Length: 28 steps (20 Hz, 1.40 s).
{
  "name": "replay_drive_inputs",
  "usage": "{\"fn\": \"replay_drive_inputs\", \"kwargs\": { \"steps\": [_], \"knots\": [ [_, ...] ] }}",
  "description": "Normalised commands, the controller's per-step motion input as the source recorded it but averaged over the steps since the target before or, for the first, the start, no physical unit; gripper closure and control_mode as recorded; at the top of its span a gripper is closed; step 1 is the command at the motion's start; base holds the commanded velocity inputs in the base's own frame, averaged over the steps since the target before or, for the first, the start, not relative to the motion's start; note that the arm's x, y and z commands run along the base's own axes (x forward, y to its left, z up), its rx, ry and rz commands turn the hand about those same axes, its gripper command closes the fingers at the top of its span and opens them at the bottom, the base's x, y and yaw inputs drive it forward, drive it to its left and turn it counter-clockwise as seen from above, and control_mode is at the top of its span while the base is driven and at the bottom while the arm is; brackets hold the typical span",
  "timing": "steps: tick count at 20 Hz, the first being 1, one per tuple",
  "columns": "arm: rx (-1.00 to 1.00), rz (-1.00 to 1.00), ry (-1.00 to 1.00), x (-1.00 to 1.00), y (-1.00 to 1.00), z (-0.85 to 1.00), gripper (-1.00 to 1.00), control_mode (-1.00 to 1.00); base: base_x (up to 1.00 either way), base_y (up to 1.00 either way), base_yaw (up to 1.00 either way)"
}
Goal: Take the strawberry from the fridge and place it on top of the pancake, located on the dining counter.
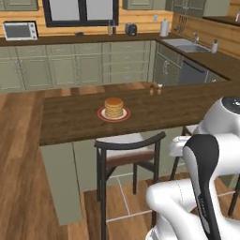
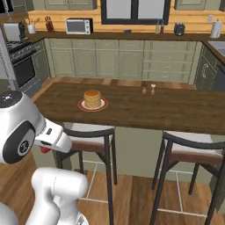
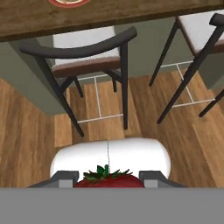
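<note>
Far left, on the back counter (image 1: 70, 39) under the window: a white microwave (image 1: 19, 30). Right of that, a dark toaster (image 1: 131, 29) and a white paper-towel roll (image 1: 164, 28); further right, in the corner, a sink (image 1: 186, 45).

In front, the dining counter (image 1: 70, 119), dark brown top on a pale grey-green base. Left of its middle: the pancake (image 1: 114, 107), stacked tan and round on a red-rimmed plate (image 1: 114, 115). Seen from the right base camera, the same pancake (image 2: 92, 99) sits towards the left part of the dining counter (image 2: 176, 110). Right of the plate and well apart from it, near the far edge: two small shakers (image 1: 155, 89) side by side.

Below the counter edge, a dark-framed stool (image 1: 127, 152) with a pale seat tucked under the top, roughly beneath the pancake; a second stool (image 2: 193, 151) stands further right.

Low on the near side, short of the counter: the gripper (image 3: 106, 176), clamped on the strawberry (image 3: 108, 178), red with green leaves on top, pinched between the two grey fingertips (image 3: 65, 177). From the right base camera, a scrap of red strawberry (image 2: 45, 149) peeks out under the white hand, left of the first stool and below counter height. Strawberry well apart from the pancake, not yet over the plate. In the hand camera, the plate rim (image 3: 68, 2) shows at the top edge, stools and wood floor (image 3: 26, 144) below.
</note>
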Motion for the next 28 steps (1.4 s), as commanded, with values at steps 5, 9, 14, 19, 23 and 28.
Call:
{"fn": "replay_drive_inputs", "kwargs": {
  "steps": [5,9,14,19,23,28],
  "knots": [
    [0.00,0.00,0.00,0.00,0.00,0.00,1.00,1.00,0.41,0.14,0.14],
    [0.00,0.00,0.00,0.00,0.00,0.00,1.00,1.00,0.35,0.38,-0.05],
    [0.00,0.00,0.00,0.00,0.00,0.00,1.00,1.00,0.36,0.24,-0.06],
    [0.00,0.00,0.00,0.00,0.00,0.00,1.00,1.00,0.54,0.36,-0.01],
    [0.00,0.00,0.00,0.00,0.00,0.00,1.00,1.00,0.48,0.54,0.00],
    [0.00,0.00,0.00,0.00,0.00,0.00,1.00,1.00,0.39,0.23,0.00]
  ]
}}
